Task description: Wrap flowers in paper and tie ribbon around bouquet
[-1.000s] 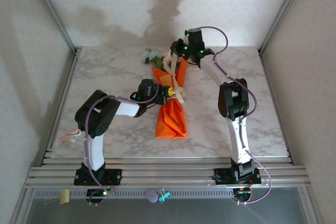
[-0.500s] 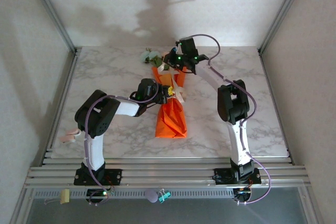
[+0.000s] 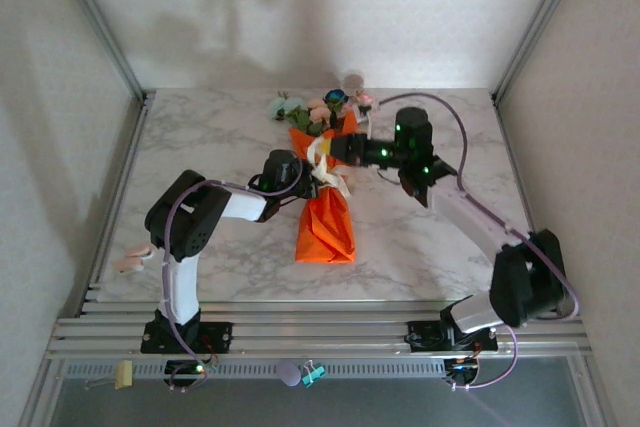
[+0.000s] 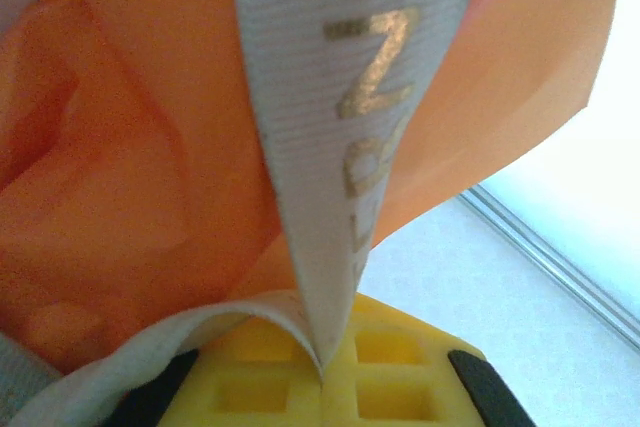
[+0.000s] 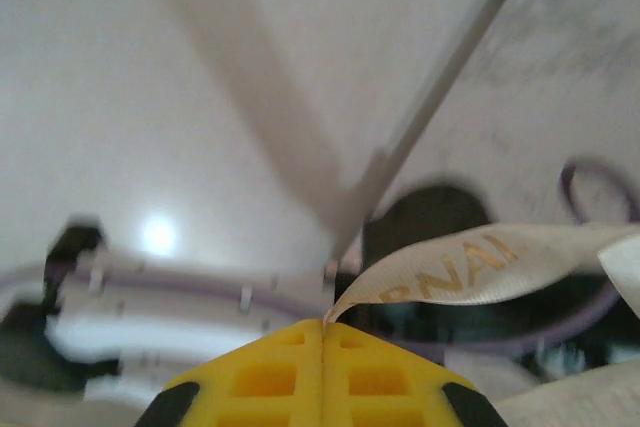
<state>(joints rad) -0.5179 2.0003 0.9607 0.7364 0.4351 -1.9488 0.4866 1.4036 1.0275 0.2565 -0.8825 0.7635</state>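
Note:
The bouquet [image 3: 326,222] lies on the marble table, a slim orange paper cone with pink, whitish and blue flowers [image 3: 322,107] at its far end. The cream ribbon [image 3: 322,160] with gold letters crosses its waist. My left gripper [image 3: 318,178] sits at the cone's left side, shut on one stretch of the ribbon [image 4: 340,137], with orange paper [image 4: 130,177] right behind it. My right gripper [image 3: 337,150] reaches in from the right just above the waist, shut on the other ribbon end [image 5: 470,267].
The marble table [image 3: 210,137] is framed by metal rails and white walls. A pale scrap [image 3: 130,262] lies near the left arm's base. Clips [image 3: 300,374] sit on the front rail.
My right arm has swung down and to the right, from behind the flowers to the bouquet's right side, pulling its ribbon end along. The flowers now show uncovered. The left gripper stays put.

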